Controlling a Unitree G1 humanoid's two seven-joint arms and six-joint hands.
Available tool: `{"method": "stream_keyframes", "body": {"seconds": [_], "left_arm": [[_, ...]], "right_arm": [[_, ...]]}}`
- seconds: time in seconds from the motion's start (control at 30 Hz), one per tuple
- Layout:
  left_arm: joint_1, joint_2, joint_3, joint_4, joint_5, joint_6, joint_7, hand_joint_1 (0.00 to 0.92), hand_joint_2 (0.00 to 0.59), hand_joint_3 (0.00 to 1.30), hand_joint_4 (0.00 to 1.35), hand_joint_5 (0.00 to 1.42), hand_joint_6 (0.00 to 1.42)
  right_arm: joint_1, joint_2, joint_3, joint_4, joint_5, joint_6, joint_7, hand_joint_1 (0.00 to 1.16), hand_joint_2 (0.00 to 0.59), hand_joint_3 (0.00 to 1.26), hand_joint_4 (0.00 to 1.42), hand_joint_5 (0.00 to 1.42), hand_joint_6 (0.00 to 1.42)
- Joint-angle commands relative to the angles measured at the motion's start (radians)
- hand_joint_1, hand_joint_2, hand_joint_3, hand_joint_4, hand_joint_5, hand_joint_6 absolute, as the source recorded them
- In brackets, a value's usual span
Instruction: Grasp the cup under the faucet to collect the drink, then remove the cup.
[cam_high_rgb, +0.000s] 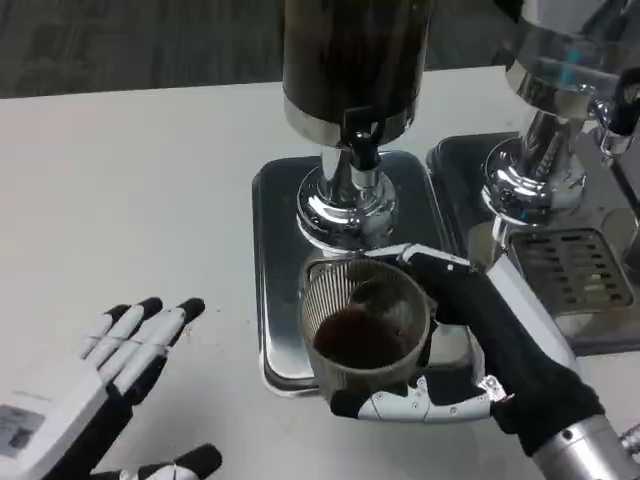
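Clear ribbed cup (366, 335), upright, holding dark drink across its bottom. Held above the front of the steel drip tray (275, 260), just in front of the dispenser's chrome foot and slightly forward of the black faucet (363, 150) above. Gripped around its sides.

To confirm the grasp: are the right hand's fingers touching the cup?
Touching. Head view shows the right hand with its fingers wrapped around the cup.

White-and-black fingers (150, 320), silver forearm (590, 445)
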Motion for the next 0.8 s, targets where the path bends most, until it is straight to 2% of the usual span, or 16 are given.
{"method": "stream_keyframes", "body": {"seconds": [0.03,0.17,0.4,0.6,0.8], "left_arm": [[0.078,-0.004,0.002,-0.052,0.032,0.027,0.030,0.000,0.163,0.00,0.00,0.00,0.00],[0.123,-0.011,0.003,-0.078,0.030,0.053,0.036,0.000,0.147,0.00,0.00,0.00,0.00],[0.136,-0.035,-0.015,-0.103,0.022,0.092,0.037,0.000,0.143,0.00,0.00,0.00,0.00],[0.127,-0.038,-0.021,-0.106,0.026,0.104,0.039,0.000,0.143,0.00,0.00,0.00,0.00],[0.127,-0.036,-0.027,-0.113,0.024,0.116,0.035,0.000,0.143,0.00,0.00,0.00,0.00]], "right_arm": [[0.021,0.007,0.023,-0.056,0.022,-0.010,0.008,1.03,0.131,0.63,0.74,0.81,1.03],[0.033,0.015,0.027,-0.071,0.038,0.001,0.013,1.03,0.131,0.63,0.74,0.81,1.03],[0.040,0.018,0.030,-0.071,0.048,0.004,0.010,1.03,0.131,0.63,0.74,0.81,1.03],[0.028,0.002,0.025,-0.070,0.053,0.000,0.024,1.03,0.131,0.63,0.74,0.81,1.03],[0.031,0.007,0.020,-0.064,0.063,-0.002,0.025,1.03,0.136,0.63,0.74,0.81,1.03]]}}
